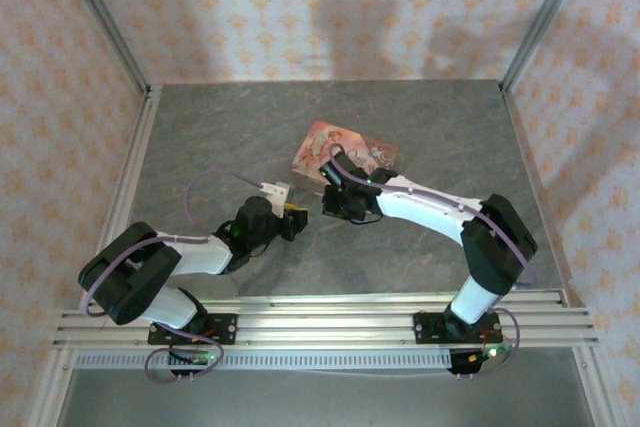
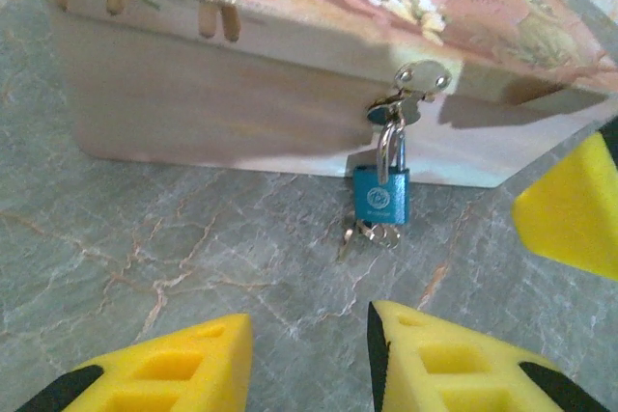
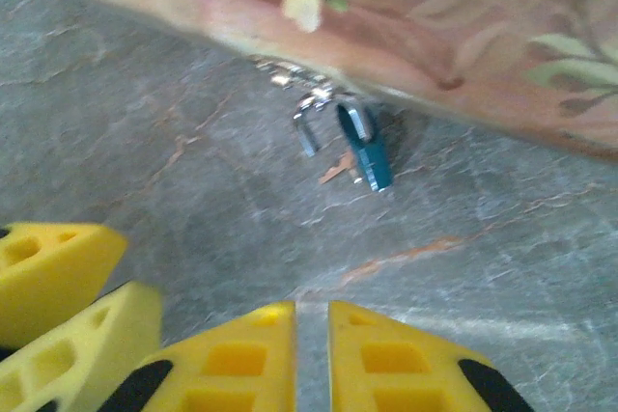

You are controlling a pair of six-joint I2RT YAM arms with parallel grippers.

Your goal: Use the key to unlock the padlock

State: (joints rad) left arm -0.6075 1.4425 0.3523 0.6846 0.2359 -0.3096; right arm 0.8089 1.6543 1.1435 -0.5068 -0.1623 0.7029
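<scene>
The blue padlock hangs by its silvery shackle from the clasp on the front of the pink illustrated box, its bottom resting on the table. The small pale key lies at the padlock's underside, and I cannot tell whether it sits in the keyhole. My left gripper is open a short way in front of the padlock, with bare table between its fingers. The right wrist view shows the padlock edge-on and the key beside it. My right gripper is drawn back from them, almost shut, holding nothing.
The pink box stands mid-table, with both grippers close together at its near side, the left gripper and the right gripper. One yellow finger of the right gripper stands just right of the padlock. Aluminium rails frame the grey stone-patterned table.
</scene>
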